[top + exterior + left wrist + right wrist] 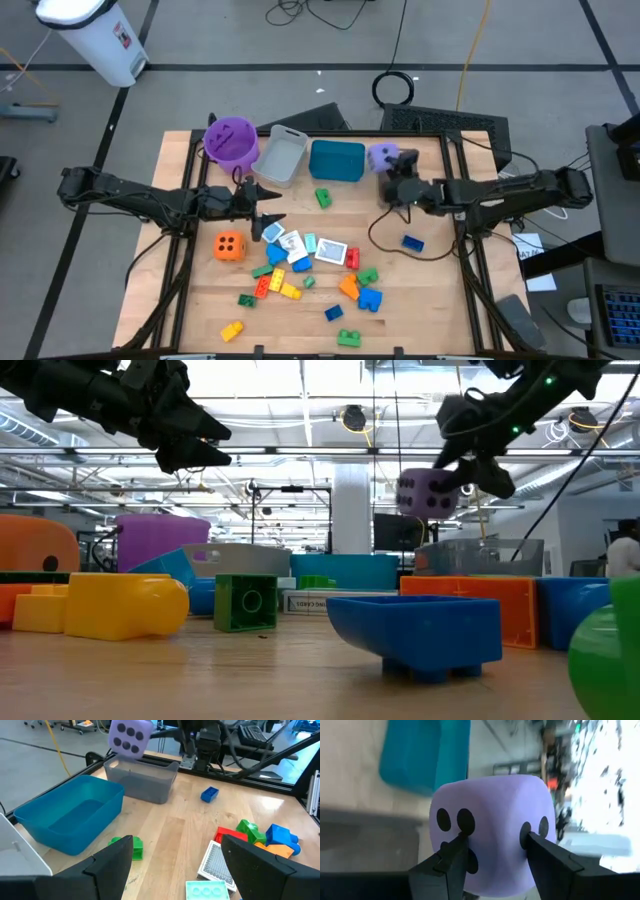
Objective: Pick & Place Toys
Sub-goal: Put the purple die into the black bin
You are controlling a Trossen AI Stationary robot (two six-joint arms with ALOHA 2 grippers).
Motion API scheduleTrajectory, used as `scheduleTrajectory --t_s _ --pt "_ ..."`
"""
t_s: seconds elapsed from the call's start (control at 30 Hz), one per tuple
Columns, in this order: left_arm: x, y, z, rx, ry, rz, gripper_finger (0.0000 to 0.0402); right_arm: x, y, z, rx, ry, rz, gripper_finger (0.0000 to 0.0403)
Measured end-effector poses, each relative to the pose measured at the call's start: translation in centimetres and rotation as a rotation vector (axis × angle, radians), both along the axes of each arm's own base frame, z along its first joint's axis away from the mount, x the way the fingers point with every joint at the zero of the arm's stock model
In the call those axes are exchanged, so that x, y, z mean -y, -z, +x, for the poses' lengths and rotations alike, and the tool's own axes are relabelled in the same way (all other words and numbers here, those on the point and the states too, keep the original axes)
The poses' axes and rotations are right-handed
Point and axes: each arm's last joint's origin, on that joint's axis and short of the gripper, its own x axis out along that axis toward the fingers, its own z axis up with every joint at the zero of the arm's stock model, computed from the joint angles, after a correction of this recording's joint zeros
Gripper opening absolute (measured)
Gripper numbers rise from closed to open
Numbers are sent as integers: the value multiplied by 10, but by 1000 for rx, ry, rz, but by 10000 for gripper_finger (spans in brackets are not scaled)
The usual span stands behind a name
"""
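- High view: the right pincer [392, 172] is closed on the purple die [380, 156], holding it clear of the table [430, 310] at about one o'clock from the table's middle.
- Right wrist view: both fingers [447, 857] press into opposite faces of the die, so the grip looks firm.
- The relation that counts: the die hangs just beside the teal bin [336, 160], which lies at nine o'clock from the right pincer. The left wrist view shows a grey bin [142, 779] almost under the die; which bin is meant I cannot tell.
- A soft cube has no long axis, so the release should need no turning, in my judgement.
- The left pincer [262, 210] stands open and empty at about ten o'clock from the middle, hovering near the white and blue cards [300, 245] and the orange die [229, 245].
- The scattered bricks [362, 290] lie around six o'clock, nearer the left arm.
- One blue brick [412, 242] sits apart at four o'clock, closer to the right arm.
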Motion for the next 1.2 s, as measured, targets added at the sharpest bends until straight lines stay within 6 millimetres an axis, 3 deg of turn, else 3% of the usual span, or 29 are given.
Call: scheduleTrajectory --t_s 0.27,0.47,0.77,1.2 --pt "-4 0 0 0 -18 0 306 25 6 -17 81 109 210 170" --pt "-5 0 0 0 -22 -1 306 34 27 -24 43 173 213 159" --pt "-5 0 0 -1 -23 0 306 35 45 -29 38 162 215 157" --pt "-5 0 0 -1 -23 1 306 35 46 -27 45 126 251 157"
